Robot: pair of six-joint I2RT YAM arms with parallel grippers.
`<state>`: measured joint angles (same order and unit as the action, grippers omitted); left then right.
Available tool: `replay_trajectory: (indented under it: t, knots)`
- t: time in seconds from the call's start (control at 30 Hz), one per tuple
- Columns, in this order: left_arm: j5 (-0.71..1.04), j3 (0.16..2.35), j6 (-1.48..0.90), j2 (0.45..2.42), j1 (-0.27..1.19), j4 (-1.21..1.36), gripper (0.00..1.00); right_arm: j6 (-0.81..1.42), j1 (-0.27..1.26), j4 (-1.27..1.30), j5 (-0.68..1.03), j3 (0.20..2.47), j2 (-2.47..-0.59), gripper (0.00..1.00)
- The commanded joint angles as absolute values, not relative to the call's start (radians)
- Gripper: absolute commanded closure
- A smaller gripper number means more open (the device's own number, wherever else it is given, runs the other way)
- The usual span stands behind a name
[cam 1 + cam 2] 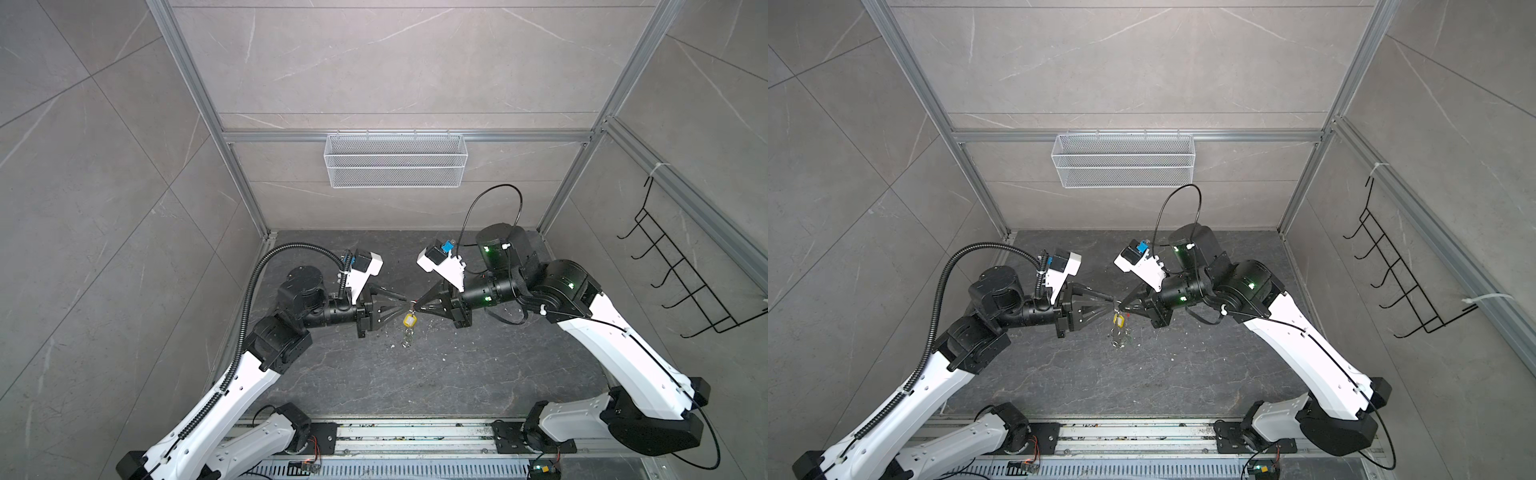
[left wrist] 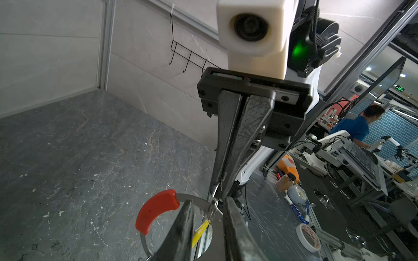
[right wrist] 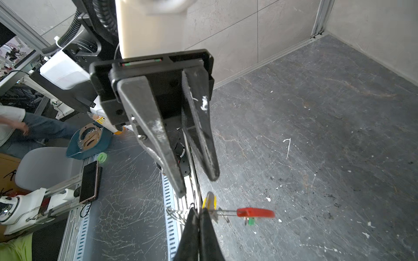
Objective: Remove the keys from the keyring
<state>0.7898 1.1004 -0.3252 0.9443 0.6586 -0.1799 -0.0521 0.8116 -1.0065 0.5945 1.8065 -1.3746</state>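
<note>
Centrally, R end effector (image 2: 216, 194) clamped on keyring (image 2: 156, 210), L end effector (image 3: 197, 185) apart alongside, yellow-tag key (image 1: 409, 320) hanging, walls (image 1: 395, 75) well off.

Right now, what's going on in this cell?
Both arms meet in mid-air over the table. The right gripper is shut on the wire of the red-sleeved keyring, holding it up. The left gripper is open, its fingers beside the ring, clamping nothing visible. The yellow-tagged key hangs from the ring. A green tag shows near the sleeve; whether it is on the ring I cannot tell.
</note>
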Motion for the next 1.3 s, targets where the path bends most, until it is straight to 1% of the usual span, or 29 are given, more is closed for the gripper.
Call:
replay_trajectory:
  t: [0.0, 0.07, 0.17, 0.2, 0.33, 0.43, 0.57, 0.7, 0.77, 0.9, 1.0, 1.07, 1.1, 1.13, 1.2, 1.27]
  knots:
    - [0.85, 1.145, -0.299, 0.946, 0.659, -0.176, 0.79, -0.1, 0.813, -1.08, 0.606, 1.857, -1.398, 1.0]
    - [0.869, 1.146, -0.302, 0.953, 0.659, -0.169, 0.83, -0.106, 0.812, -1.094, 0.606, 1.865, -1.408, 1.0]
    - [0.901, 1.15, -0.305, 0.967, 0.659, -0.163, 0.84, -0.116, 0.815, -1.117, 0.609, 1.879, -1.423, 1.0]
    - [0.908, 1.152, -0.305, 0.971, 0.66, -0.163, 0.86, -0.118, 0.814, -1.121, 0.608, 1.881, -1.427, 1.0]
    - [0.916, 1.155, -0.309, 0.981, 0.66, -0.164, 1.0, -0.115, 0.814, -1.112, 0.595, 1.885, -1.43, 1.0]
    - [0.917, 1.151, -0.315, 0.983, 0.661, -0.16, 1.0, -0.104, 0.815, -1.093, 0.596, 1.885, -1.428, 1.0]
    - [0.93, 1.147, -0.322, 0.985, 0.66, -0.158, 0.93, -0.1, 0.815, -1.089, 0.595, 1.893, -1.436, 1.0]
    - [0.929, 1.143, -0.325, 0.985, 0.66, -0.164, 0.92, -0.1, 0.815, -1.084, 0.588, 1.894, -1.437, 1.0]
    - [0.931, 1.142, -0.327, 0.985, 0.66, -0.165, 0.9, -0.099, 0.815, -1.079, 0.59, 1.894, -1.436, 1.0]
    - [0.928, 1.14, -0.327, 0.989, 0.661, -0.165, 0.9, -0.097, 0.814, -1.075, 0.588, 1.897, -1.437, 1.0]
    - [0.93, 1.141, -0.327, 0.989, 0.66, -0.167, 0.83, -0.098, 0.814, -1.079, 0.587, 1.896, -1.435, 1.0]
    - [0.93, 1.14, -0.325, 0.989, 0.66, -0.173, 0.85, -0.099, 0.814, -1.081, 0.582, 1.895, -1.433, 1.0]
    - [0.93, 1.14, -0.325, 0.99, 0.66, -0.172, 0.89, -0.098, 0.815, -1.079, 0.58, 1.891, -1.43, 1.0]
    - [0.931, 1.14, -0.326, 0.991, 0.661, -0.174, 0.91, -0.098, 0.814, -1.073, 0.581, 1.888, -1.428, 1.0]
    - [0.935, 1.14, -0.33, 0.993, 0.66, -0.173, 0.93, -0.089, 0.815, -1.06, 0.58, 1.881, -1.424, 1.0]
    - [0.938, 1.137, -0.334, 0.992, 0.661, -0.167, 0.97, -0.079, 0.815, -1.039, 0.583, 1.871, -1.418, 1.0]
